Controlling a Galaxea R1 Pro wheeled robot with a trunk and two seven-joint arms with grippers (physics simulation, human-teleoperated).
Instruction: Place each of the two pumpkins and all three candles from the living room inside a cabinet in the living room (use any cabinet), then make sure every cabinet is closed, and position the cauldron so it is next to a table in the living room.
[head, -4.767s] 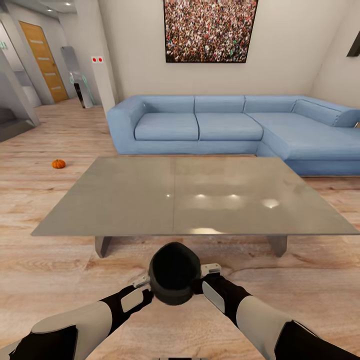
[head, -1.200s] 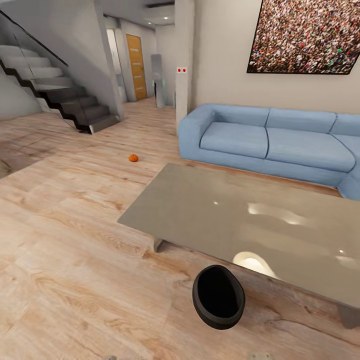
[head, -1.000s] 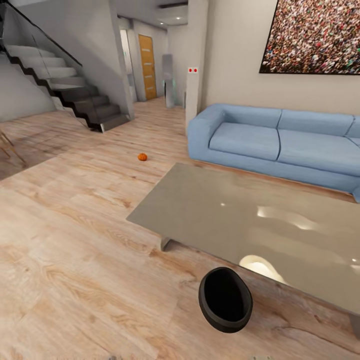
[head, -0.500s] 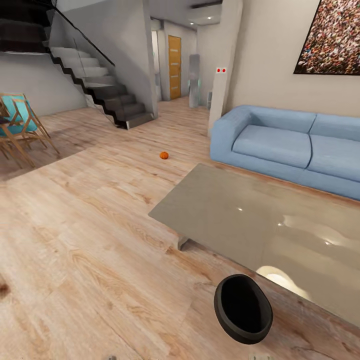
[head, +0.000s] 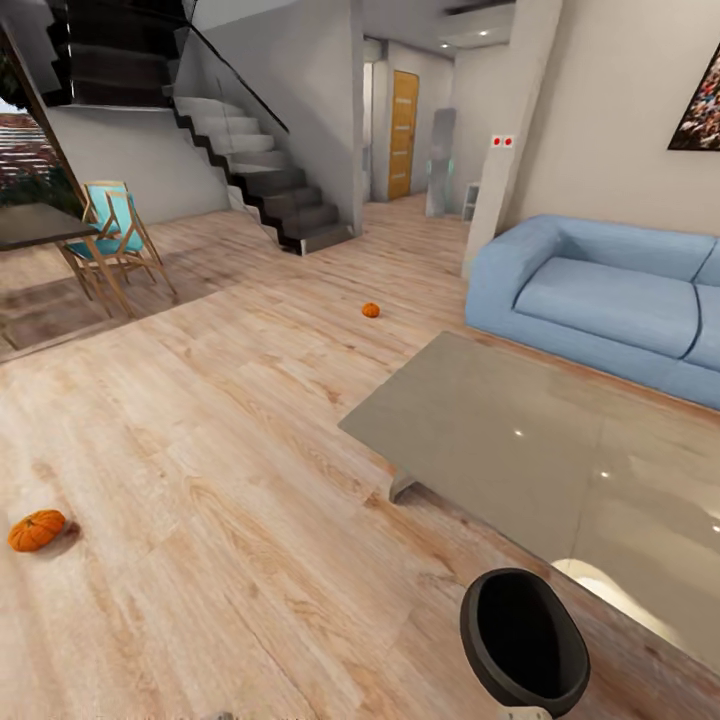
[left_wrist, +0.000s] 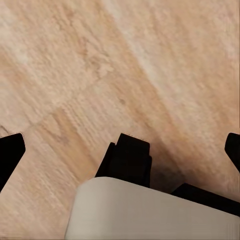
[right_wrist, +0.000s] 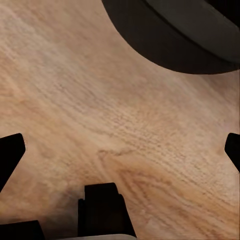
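The cauldron (head: 524, 642) stands on the floor (head: 250, 480) just beside the low surface (head: 520, 440). Two pumpkins (head: 36, 530) (head: 371, 310) lie well apart. Both the left gripper (left_wrist: 120, 145) and the right gripper (right_wrist: 120, 145) are spread wide, holding nothing.

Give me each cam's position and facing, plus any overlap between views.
Head: high on the robot, facing forward and down over the floor, cauldron, grey table, two pumpkins.
Left wrist: near the left gripper, facing the floor; open fingertips at both edges.
Right wrist: near the right gripper, facing floor; open fingertips.
Shared: cauldron, head and right wrist.
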